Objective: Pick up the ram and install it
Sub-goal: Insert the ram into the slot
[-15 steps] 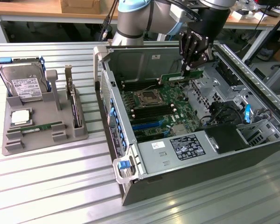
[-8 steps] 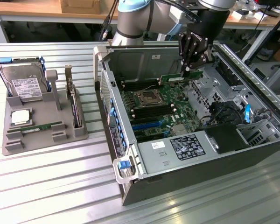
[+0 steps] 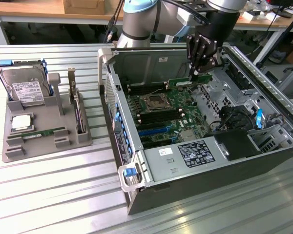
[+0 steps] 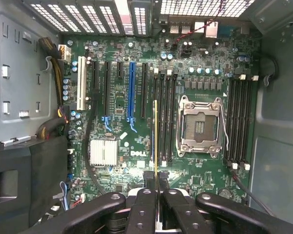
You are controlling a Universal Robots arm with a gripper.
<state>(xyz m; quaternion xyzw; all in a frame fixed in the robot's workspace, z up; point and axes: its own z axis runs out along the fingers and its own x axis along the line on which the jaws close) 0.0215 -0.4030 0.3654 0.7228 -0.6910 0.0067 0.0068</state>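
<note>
The two black fingers [image 4: 145, 210] are pressed together on the ram [image 4: 155, 136], which sticks out from the gripper [image 4: 156, 190] with its thin edge showing. In the exterior view the gripper [image 3: 201, 68] hangs over the open computer case [image 3: 263, 78]. It holds the green ram [image 3: 185, 81] well above the motherboard [image 3: 185, 119]. So the picking up looks done, and the job in hand is putting the ram in. The ram sits over the row of long black slots [image 4: 167, 117], just beside the square socket [image 4: 200, 127]. It does not touch a slot yet. I think it must lie dead straight along one slot and go down evenly. Room is tight, with the socket on one side, the card slots [image 4: 132, 92] on the other and case walls around. Above the board it is open.
</note>
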